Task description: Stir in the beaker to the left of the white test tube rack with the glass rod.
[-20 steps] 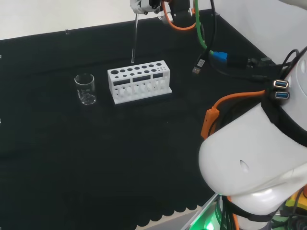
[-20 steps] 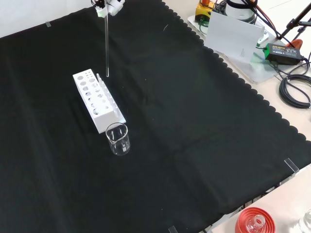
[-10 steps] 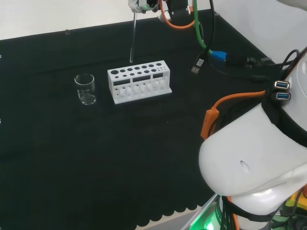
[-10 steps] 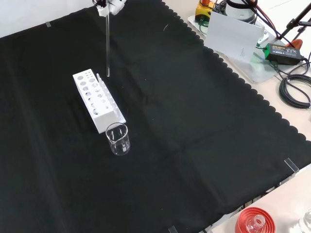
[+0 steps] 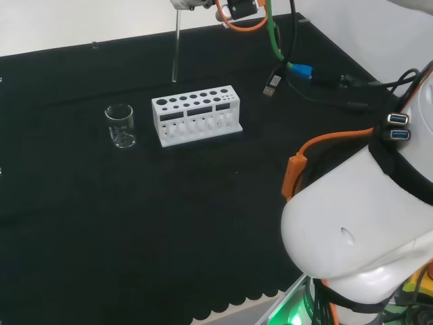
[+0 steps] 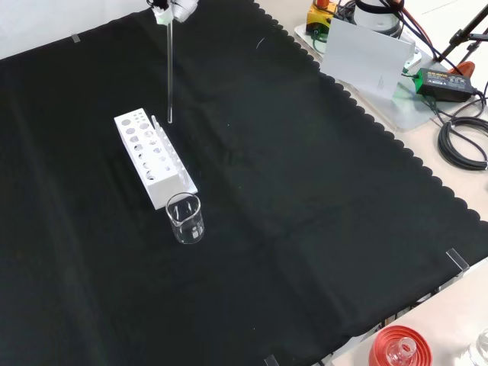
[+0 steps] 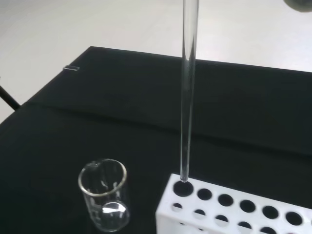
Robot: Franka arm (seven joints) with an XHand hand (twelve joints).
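Note:
A clear empty beaker (image 5: 120,126) stands on the black cloth just left of the white test tube rack (image 5: 196,115) in the head view. In the front view the beaker (image 6: 185,219) sits right in front of the rack's near end (image 6: 152,158). The hand (image 6: 171,8) at the top edge is shut on the upper end of a glass rod (image 6: 169,72), which hangs upright. The rod (image 5: 176,47) ends in the air above and behind the rack's left end. In the wrist view the rod (image 7: 187,97) lines up with the rack's (image 7: 234,209) end hole, with the beaker (image 7: 104,201) beside it.
Orange and green cables with a plug (image 5: 272,84) hang behind the rack in the head view. The arm's white link (image 5: 358,230) bulks at the right. A red ribbed stand (image 6: 400,351) and a white board (image 6: 366,53) lie off the cloth's edge.
In the head view the hand and rod have shifted left and slightly up, from above the rack's middle holes towards its left end. Beaker and rack have not moved.

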